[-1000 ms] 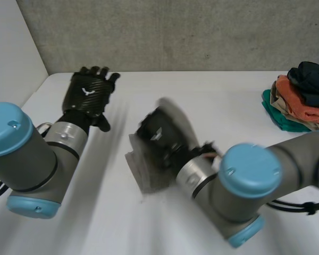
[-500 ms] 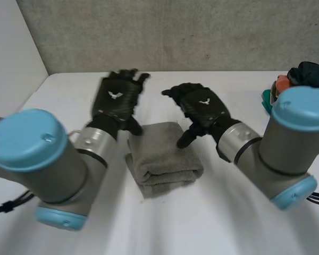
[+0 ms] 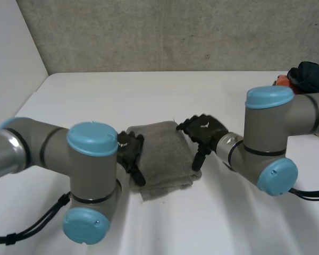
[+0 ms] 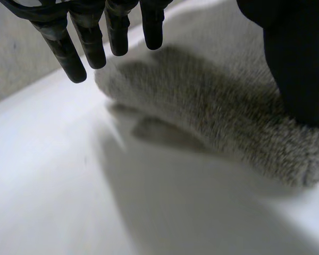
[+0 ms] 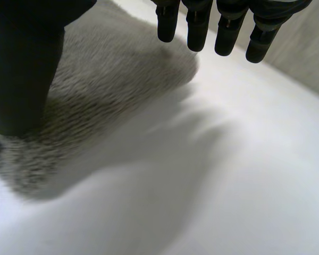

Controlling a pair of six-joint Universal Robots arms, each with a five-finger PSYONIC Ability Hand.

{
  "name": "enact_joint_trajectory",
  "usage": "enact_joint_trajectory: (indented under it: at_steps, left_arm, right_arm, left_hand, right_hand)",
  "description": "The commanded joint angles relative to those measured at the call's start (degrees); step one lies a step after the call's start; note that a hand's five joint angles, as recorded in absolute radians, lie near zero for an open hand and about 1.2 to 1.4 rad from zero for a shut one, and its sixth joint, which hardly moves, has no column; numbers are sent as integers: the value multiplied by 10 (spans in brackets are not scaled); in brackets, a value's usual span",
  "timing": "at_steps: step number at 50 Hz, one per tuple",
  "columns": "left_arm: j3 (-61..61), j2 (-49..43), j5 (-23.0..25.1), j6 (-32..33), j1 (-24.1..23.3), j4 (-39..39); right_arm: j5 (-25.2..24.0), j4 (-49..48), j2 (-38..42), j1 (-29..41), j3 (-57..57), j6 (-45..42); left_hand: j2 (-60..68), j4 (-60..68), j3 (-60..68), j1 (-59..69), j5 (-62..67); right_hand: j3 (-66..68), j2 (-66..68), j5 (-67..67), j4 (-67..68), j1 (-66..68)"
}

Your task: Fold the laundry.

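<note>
White table [image 3: 165, 95]; folded grey towel [image 3: 162, 159], fuzzy, between left hand [image 3: 129, 151], right hand [image 3: 204, 129]; fingers [image 4: 61, 47] straight, spread.

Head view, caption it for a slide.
Left hand and right hand flank a folded grey towel on the white table.

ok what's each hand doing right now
left hand: open, at the grey towel's side, holding nothing
right hand: open, at its other side, holding nothing

towel [image 3: 162, 154]: plain grey
left hand [image 3: 128, 151]: black
right hand [image 3: 204, 130]: black
table [image 3: 149, 95]: white
clothes pile [image 3: 311, 74], right of towel: navy, orange
wall [image 3: 175, 32]: speckled grey
</note>
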Motion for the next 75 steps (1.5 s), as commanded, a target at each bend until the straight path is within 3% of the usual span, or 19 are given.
enact_joint_trajectory:
  at_steps: [1,9,13,17,19,24,29,41,44,47,55,68,75]
  left_arm:
    - [14,68,67,1,2,11]
    - [86,110,200,2,36,5]
    - [137,112,342,2,53,-40]
    - [164,112,437,1,61,-88]
    - [169,112,459,1,63,-93]
    - [165,111,451,1,62,-92]
    - [164,109,440,1,60,-92]
    - [162,105,438,0,64,-92]
    - [161,105,438,0,65,-91]
    - [161,105,438,0,65,-92]
    - [167,111,438,1,66,-91]
    - [178,158,421,-7,79,-74]
    - [168,168,421,-8,75,-74]
  right_arm:
    - [31,-81,-94,10,89,-43]
    - [29,-206,-138,85,241,-83]
    - [35,-238,-121,98,281,-84]
    - [36,-292,-77,102,290,-81]
    - [37,-330,-62,103,287,-84]
    - [38,-386,-23,100,258,-83]
    - [32,-393,-12,97,239,-85]
    - [28,-387,13,97,188,-81]
    - [28,-387,21,97,172,-80]
    - [29,-394,27,97,162,-80]
    - [36,-422,8,92,113,-63]
    - [50,-561,-71,-90,-17,3]
    - [37,-562,-66,-223,-83,84]
  left_hand:
    - [3,5,-1,12,-6]
    - [10,12,6,18,1]
    - [11,13,7,20,2]
    - [8,10,4,17,-1]
    - [10,12,6,18,1]
    - [6,8,2,15,-3]
    - [6,8,2,15,-3]
    - [6,8,2,15,-3]
    - [6,8,2,15,-3]
    - [5,7,1,13,-4]
    - [6,8,2,15,-3]
    - [6,8,2,15,-3]
    - [6,8,2,15,-3]
  right_hand:
    - [-22,-22,-28,-24,-28]
    - [-22,-22,-28,-24,-28]
    - [-22,-22,-28,-24,-28]
    - [-22,-22,-28,-24,-28]
    - [-22,-22,-28,-24,-28]
    - [22,22,16,20,16]
    - [147,147,141,145,141]
    - [223,223,217,221,216]
    - [357,357,351,355,350]
    - [658,657,652,655,651]
    - [678,678,672,676,672]
    - [678,678,672,676,672]
    - [678,678,672,676,672]
